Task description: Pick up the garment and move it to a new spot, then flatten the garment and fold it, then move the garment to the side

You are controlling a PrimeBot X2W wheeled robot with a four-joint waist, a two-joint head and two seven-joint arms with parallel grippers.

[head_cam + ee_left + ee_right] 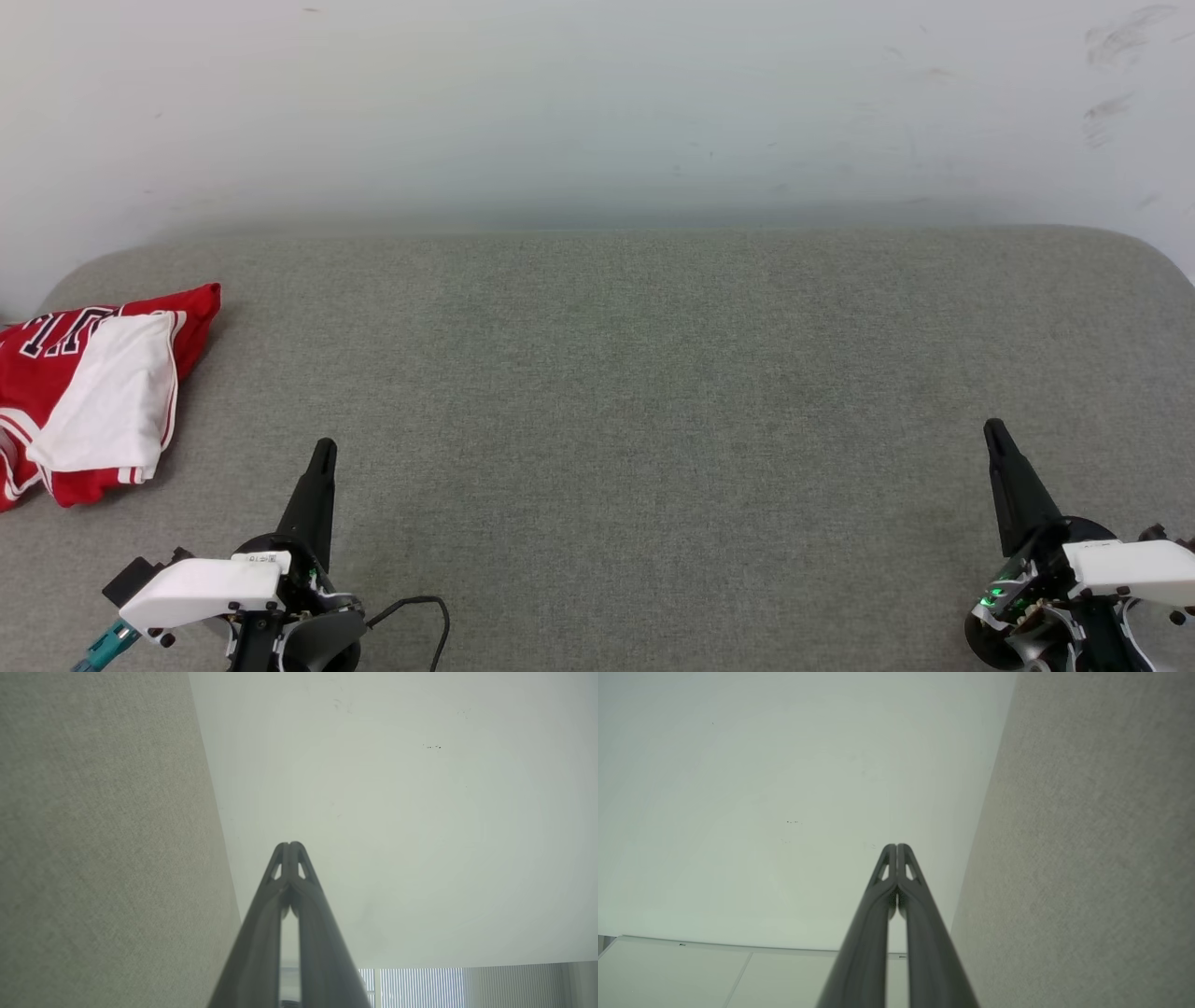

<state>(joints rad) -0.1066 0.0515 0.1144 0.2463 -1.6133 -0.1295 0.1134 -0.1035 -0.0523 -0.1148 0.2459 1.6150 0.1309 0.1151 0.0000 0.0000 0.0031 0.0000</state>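
Head view, near: my left gripper (pixel 323 448) and right gripper (pixel 993 429) sit low, fingers pressed together, empty.
Garment: folded on the grey pad (pixel 597 420), far left, apart from my left gripper.
Cut off: garment (pixel 191 327) runs off the left edge; white sleeve (pixel 112 401) covers part of the lettering.
Long axis: near-to-far, lettered end away.

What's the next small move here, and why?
Probably open the left tool and swing it toward the red jersey: it lies bunched at the left edge of the grey surface, far from the right tool; both tools are shut, empty.
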